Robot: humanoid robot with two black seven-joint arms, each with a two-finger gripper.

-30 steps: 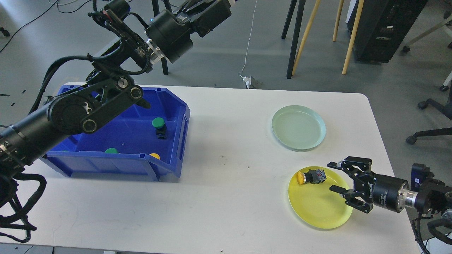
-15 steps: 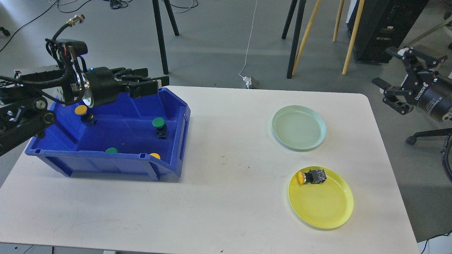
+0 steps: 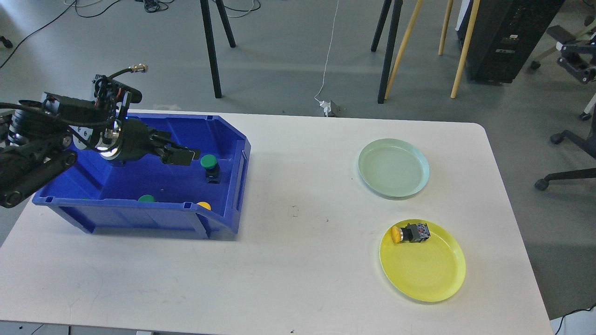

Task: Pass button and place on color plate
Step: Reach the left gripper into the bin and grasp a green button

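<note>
At the bench's nine o'clock edge sits the blue bin. Inside it, the left end effector hangs just beside a green button at its three o'clock; the state of its fingers cannot be told. Open bench lies mid-way. Toward three o'clock rests the pale green plate; at its six o'clock, well inside the bench's edge, the yellow plate carries the yellow button near its eleven o'clock rim.

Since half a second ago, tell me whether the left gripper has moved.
Yes. The left gripper has dropped from the blue bin's back rim down inside it, beside the green button.
</note>
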